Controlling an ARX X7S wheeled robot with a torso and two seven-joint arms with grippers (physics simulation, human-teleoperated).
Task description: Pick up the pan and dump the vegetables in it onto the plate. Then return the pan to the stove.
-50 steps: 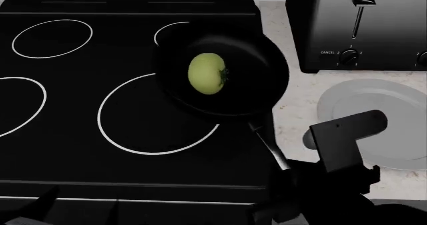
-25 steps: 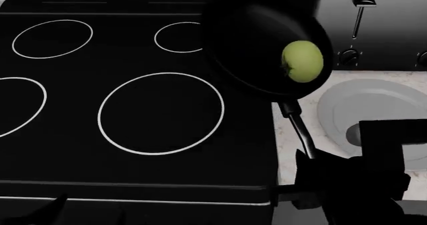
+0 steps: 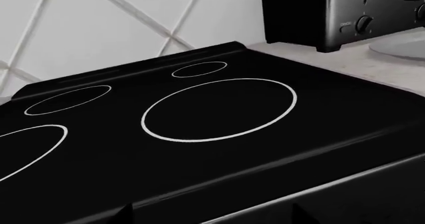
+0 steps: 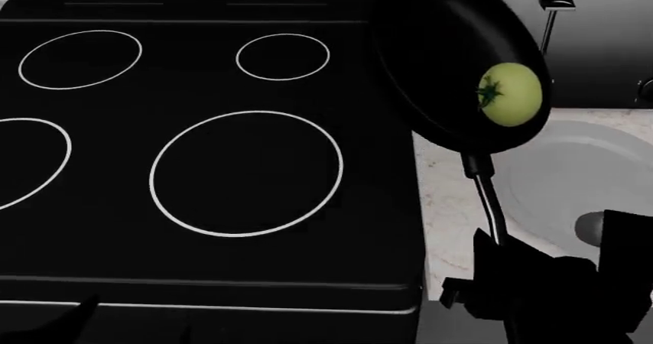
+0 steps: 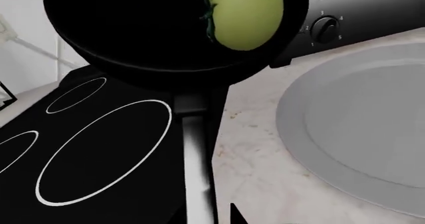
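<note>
Now the stove (image 4: pixel 204 168) fills the left and centre of the head view, its burners bare. At upper right the pan (image 4: pixel 439 46) hangs tilted over the stove's edge, beside the plate (image 4: pixel 571 183), the right gripper (image 4: pixel 500 279) clamped on its handle. The tomato (image 4: pixel 510 93) sits against the pan's right wall. I cannot tell the left gripper's jaws

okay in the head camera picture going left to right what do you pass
Stove → pan → tomato lying in the pan → plate; the toaster overlaps these behind, so it's left out.
</note>
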